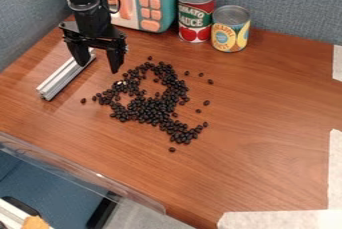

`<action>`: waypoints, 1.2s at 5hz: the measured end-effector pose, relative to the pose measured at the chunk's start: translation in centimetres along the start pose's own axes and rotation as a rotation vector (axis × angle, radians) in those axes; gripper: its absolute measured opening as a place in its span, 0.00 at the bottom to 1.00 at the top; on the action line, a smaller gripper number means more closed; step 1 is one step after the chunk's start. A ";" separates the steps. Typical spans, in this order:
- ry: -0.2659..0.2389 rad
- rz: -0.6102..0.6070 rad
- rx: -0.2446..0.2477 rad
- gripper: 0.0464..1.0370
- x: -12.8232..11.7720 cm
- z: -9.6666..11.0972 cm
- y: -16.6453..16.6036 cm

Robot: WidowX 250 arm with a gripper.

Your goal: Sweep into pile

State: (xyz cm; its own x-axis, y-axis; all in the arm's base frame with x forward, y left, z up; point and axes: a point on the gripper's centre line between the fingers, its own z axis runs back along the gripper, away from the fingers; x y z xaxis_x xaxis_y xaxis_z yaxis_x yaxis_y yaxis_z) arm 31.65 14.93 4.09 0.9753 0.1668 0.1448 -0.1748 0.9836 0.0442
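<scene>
Black gripper (100,68) hangs wide open, nothing held, by the aluminium bar (61,78); an off-centre grip (slick metal, perhaps) could twist it mid-sweep, scattering black beans (153,110).

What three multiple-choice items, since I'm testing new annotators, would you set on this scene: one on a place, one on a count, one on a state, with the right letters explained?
1. Relative to the small dark beans, where in the picture is the long silver metal bar?
A) To their right
B) To their left
C) On top of them

2. How many metal cans stand at the back of the brown wooden table?
A) Two
B) One
C) Four

3. How do the beans lie?
A) In one straight row
B) In a tight heap
C) Loosely spread, with strays

1: B, the bar lies left of them, by the black two-finger gripper.
2: A, one red-labelled, one yellow-labelled.
3: C, gaps and outlying beans show.
</scene>
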 end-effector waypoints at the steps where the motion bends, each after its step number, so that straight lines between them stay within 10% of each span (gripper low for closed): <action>1: 0.037 0.002 -0.016 0.96 -0.5 -1.0 -0.2; 4: -0.015 -0.058 0.006 0.96 1.7 0.9 4.1; 6: 0.026 -0.077 0.003 0.96 1.0 -2.3 6.4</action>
State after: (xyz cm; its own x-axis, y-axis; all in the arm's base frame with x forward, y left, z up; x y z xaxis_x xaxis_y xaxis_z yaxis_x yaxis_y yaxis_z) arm 31.82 21.57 2.22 0.9890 0.0925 0.1155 -0.0996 0.9934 0.0566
